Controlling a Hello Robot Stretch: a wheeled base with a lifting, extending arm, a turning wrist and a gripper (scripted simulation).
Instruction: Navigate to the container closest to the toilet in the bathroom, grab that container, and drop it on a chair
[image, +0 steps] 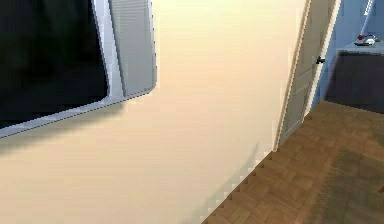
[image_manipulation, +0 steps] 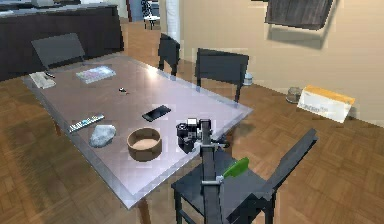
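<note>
A dark chair (image_manipulation: 262, 180) stands at the near right edge of the glass-topped table (image_manipulation: 120, 105) in the arm side view. A small green thing (image_manipulation: 236, 169) lies at the chair's seat, by its backrest; its shape is too small to name. The arm (image_manipulation: 207, 175) rises in front of the chair. The gripper (image_manipulation: 186, 134) sits over the table's near right edge, beside a round wooden bowl (image_manipulation: 144, 144). I cannot tell whether it holds anything.
On the table lie a phone (image_manipulation: 156, 113), a remote (image_manipulation: 85, 124), a grey lump (image_manipulation: 102, 136) and a tablet (image_manipulation: 96, 74). More dark chairs (image_manipulation: 222, 68) ring it. A flat box (image_manipulation: 326, 102) lies on the floor. Ahead, a cream wall with a wall-mounted screen (image: 60, 55) is close; a door (image: 310, 60) is at the right.
</note>
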